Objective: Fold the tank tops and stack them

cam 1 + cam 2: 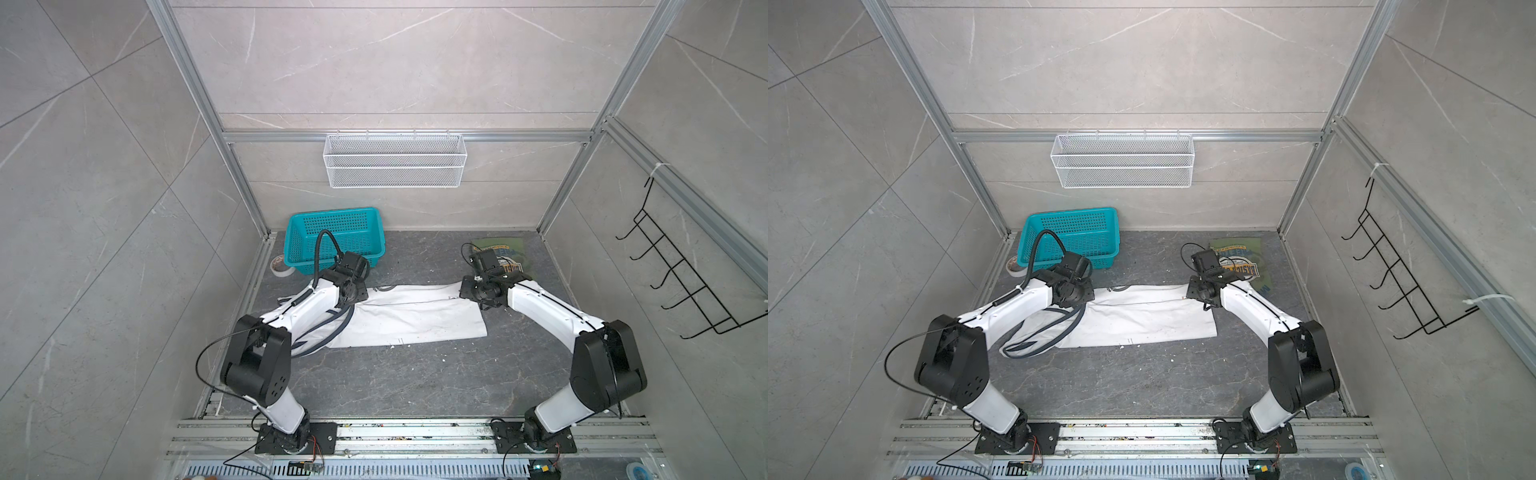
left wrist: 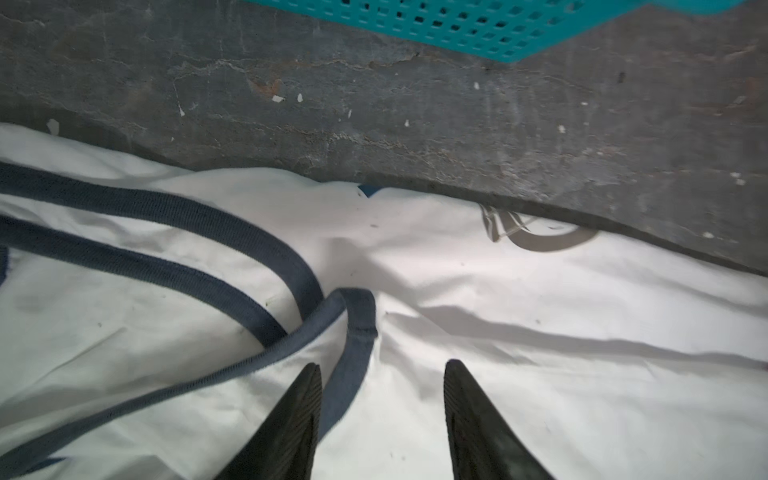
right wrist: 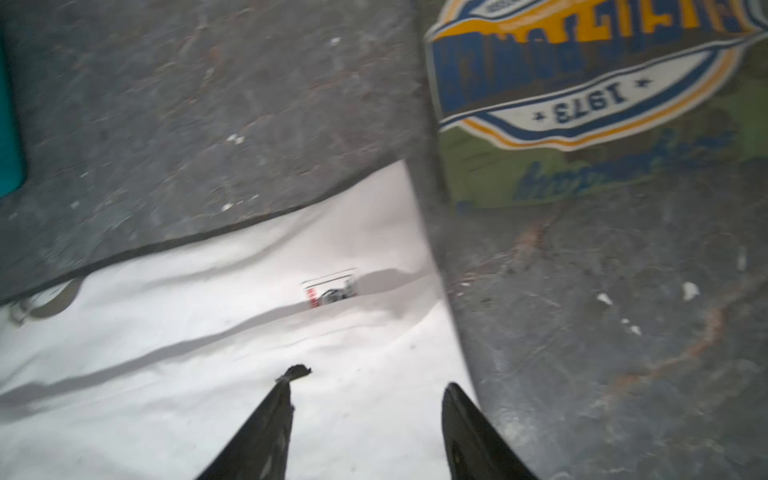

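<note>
1. White tank top (image 1: pixel 415 320) flat on dark table (image 1: pixel 415 382), folded into a long band across the middle; navy-trimmed straps bunched at left end, partly under left arm.
2. Olive tank top (image 1: pixel 524 259) folded at far right of table, chest graphic up, just beside white top's right end.
3. Left gripper (image 2: pixel 381 365) low over strap end of white top. Jaws parted partway; navy trim loose between fingers, nothing pinched.
4. Right gripper (image 3: pixel 374 377) low over white top's far right corner. Jaws likewise parted, holding nothing. Small sewn label (image 3: pixel 330 291) just ahead of fingertips.
5. Teal basket (image 1: pixel 332 237) at far left of table, just beyond left gripper.
</note>
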Controlling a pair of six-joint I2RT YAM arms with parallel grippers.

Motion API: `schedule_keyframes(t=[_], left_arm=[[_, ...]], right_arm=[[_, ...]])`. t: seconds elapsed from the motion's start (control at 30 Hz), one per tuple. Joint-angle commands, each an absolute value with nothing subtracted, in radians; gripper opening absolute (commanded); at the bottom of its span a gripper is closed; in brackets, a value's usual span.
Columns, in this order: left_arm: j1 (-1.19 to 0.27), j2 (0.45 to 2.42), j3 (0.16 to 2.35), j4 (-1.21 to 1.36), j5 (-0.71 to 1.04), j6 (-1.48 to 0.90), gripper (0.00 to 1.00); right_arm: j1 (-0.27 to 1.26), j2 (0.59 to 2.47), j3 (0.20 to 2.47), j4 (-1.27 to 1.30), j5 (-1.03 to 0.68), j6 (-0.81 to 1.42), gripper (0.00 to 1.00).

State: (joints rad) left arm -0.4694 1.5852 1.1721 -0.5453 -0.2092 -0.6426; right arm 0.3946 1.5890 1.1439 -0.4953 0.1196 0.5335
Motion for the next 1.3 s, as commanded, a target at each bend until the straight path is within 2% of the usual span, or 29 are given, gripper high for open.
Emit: schedule_keyframes(t=[0.0,0.13,0.4,0.57,0.8,0.97,1.1,1.27], left_arm=[[-0.551,1.513,1.142,-0.521,-0.157,-0.641,0.51],[-0.616,1.597,1.163,-0.500,-0.139,-0.668,0.51],[-0.627,1.758,1.141,-0.431,-0.104,-0.690,0.51],[-0.678,1.788,1.120,-0.419,-0.093,-0.704,0.51],[-0.841,1.791,1.122,-0.421,-0.092,-0.745,0.51],[-0.863,1.633,1.083,-0.525,-0.168,-0.772,0.58],[-0.852,1.418,0.997,-0.724,-0.349,-0.855,0.60],[-0.699,1.144,0.806,-0.907,-0.439,-0.969,0.59]], right_arm=[[0.463,1.636,1.128,-0.493,0.043,0.525,0.59],[0.481,1.718,1.130,-0.437,-0.017,0.562,0.59],[0.447,1.808,1.085,-0.419,-0.044,0.620,0.60],[0.356,1.760,0.968,-0.399,-0.038,0.664,0.60],[0.245,1.625,0.839,-0.411,-0.049,0.657,0.60],[0.201,1.559,0.809,-0.435,-0.042,0.620,0.60],[0.195,1.531,0.800,-0.437,-0.046,0.608,0.60],[0.194,1.499,0.779,-0.419,-0.058,0.599,0.61]])
